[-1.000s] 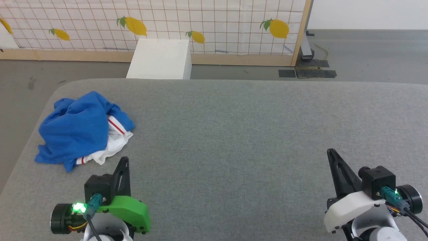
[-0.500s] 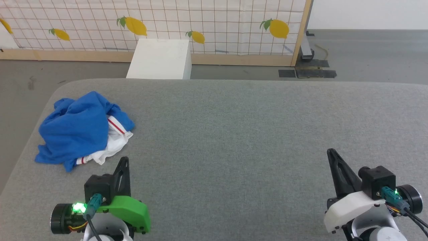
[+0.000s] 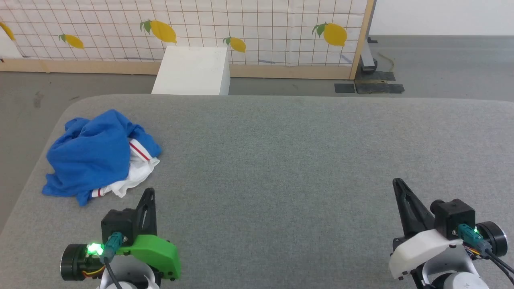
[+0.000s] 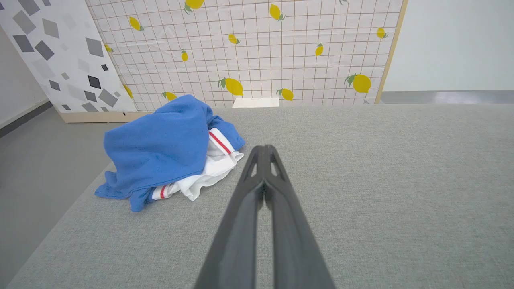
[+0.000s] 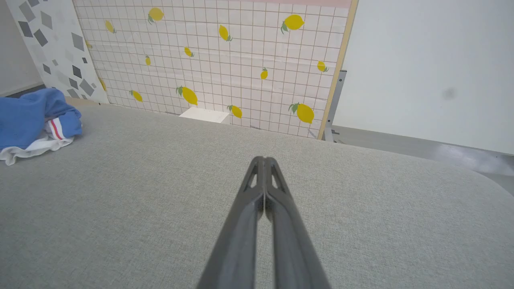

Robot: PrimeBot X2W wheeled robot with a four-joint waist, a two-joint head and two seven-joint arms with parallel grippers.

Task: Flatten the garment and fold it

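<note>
Bench (image 3: 281,160): grey woven upholstery cloth, matt, with a fine rough weave.

Garment (image 3: 92,156), at 10 o'clock on the bench: soft knit cloth, matt. The blue part is crumpled. The white part is smoother and has red stripes.

Left gripper (image 4: 264,149), at 7 o'clock, and right gripper (image 5: 263,159), at 5 o'clock: dark matt plastic.

Green housing (image 3: 154,249) and white housing (image 3: 417,245): smooth plastic with a slight gloss.

Screen (image 3: 261,24), at 12 o'clock: printed sheet, lightly creased, in a bare wooden frame (image 3: 281,71).

White block (image 3: 192,70): matt.

Floor (image 3: 441,68): smooth grey with a faint sheen.
</note>
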